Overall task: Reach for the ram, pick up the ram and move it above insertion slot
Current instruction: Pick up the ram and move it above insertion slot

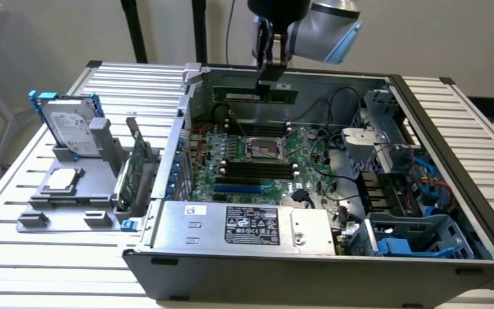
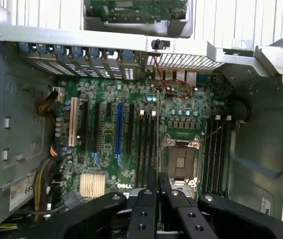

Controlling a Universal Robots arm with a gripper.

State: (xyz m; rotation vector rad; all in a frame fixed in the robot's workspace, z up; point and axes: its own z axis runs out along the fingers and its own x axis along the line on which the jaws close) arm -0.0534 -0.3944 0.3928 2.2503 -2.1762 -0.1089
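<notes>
**Ram held over the open computer case**

The hand [image 1: 272, 72] is hanging above the rear of the open computer case [image 1: 316, 270], its fingers [image 2: 148, 199] pinching the ram [image 1: 256, 95]. The green stick is lying level just below the fingertips, clear of the case's far wall and well above the motherboard [image 2: 131, 129]. The black memory slots [image 1: 256, 168] are sitting lower down, near the processor socket [image 2: 180, 160]. A hard drive [image 1: 69, 125] is standing in a grey holder on the surface, at the exterior view's left.
</notes>
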